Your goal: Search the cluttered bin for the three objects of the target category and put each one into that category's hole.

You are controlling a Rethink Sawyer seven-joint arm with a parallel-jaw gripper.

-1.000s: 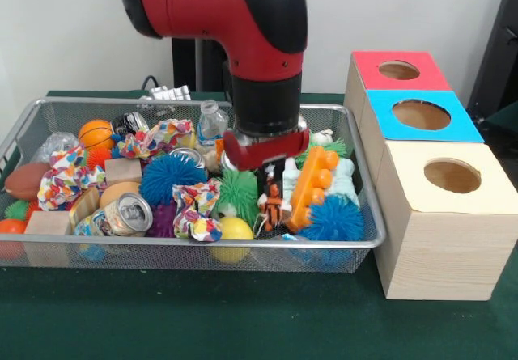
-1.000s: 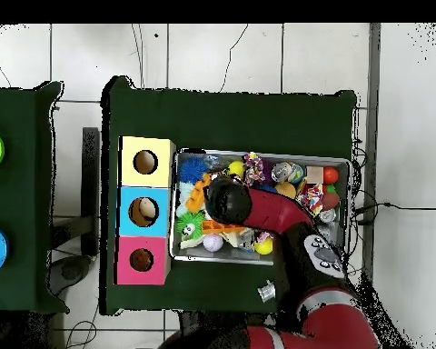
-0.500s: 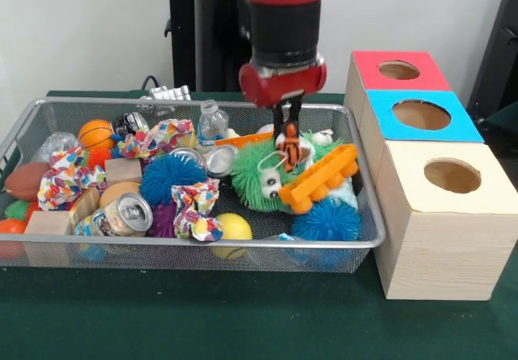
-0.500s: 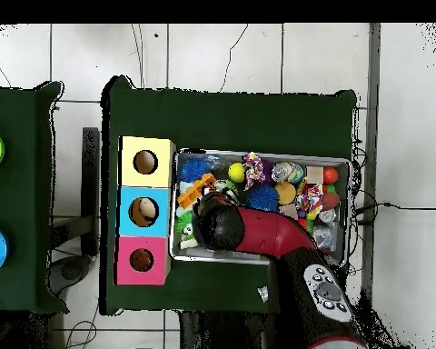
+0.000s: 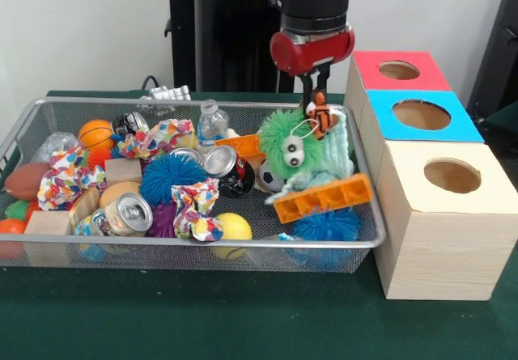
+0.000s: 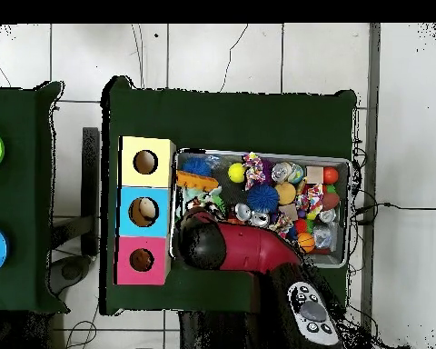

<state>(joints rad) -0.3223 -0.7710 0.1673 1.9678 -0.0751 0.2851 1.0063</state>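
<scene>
Saw the gripper [image 5: 315, 101] hanging above the right end of the bin [image 5: 194, 103], close to the row of boxes. Found its fingers pressed onto a small orange toy with dark stripes [image 5: 320, 122], held up but not clear of the other things. Could not tell the kind of animal.

Noticed a green furry toy [image 5: 285, 143] with two round eyes just beside the striped one and touching it, raised over the pile together with a pale green cloth [image 5: 338, 146]. Below them saw a long orange block [image 5: 324, 198] lying tilted over a blue spiky ball [image 5: 327, 226].

To the right found a red box [image 5: 396, 69], a blue box [image 5: 421, 114] and a plain wooden box [image 5: 441, 214], each with a round hole on top.

From above, saw only the red arm [image 6: 249, 250] covering the bin's corner nearest the red box, with the gripper hidden under it.
</scene>
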